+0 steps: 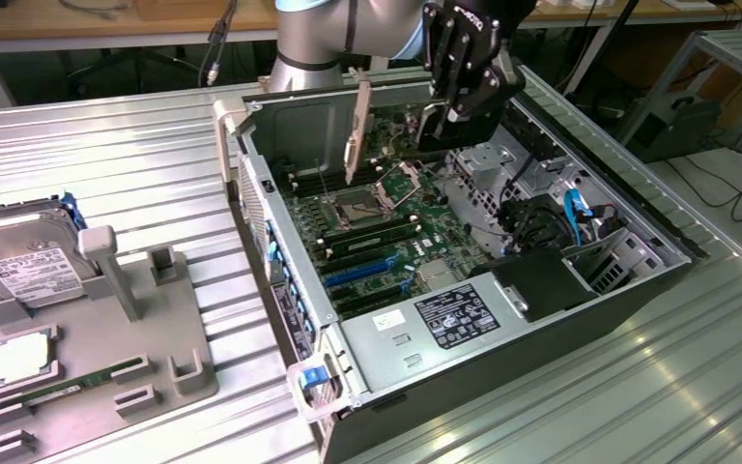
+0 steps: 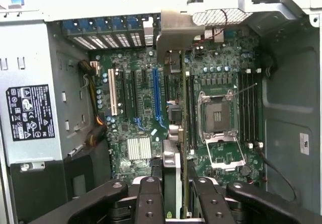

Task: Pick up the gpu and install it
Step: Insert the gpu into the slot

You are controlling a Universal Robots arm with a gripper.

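Observe the gpu (image 1: 390, 145): a thin dark circuit card, held on edge, with a silvery end bracket (image 1: 359, 126) standing upright. The gripper (image 1: 442, 126) has its fingers (image 2: 151, 199) clamped on the card's rear edge. The card hangs over the motherboard (image 1: 385, 232) inside the open computer case (image 1: 629, 261) and is not seated. Note two labels: a black one (image 1: 455, 317) on the power supply (image 1: 397, 338), and a white one on the hard drive (image 1: 30, 271) in the grey tray (image 1: 152, 338). You cannot read the writing on either.
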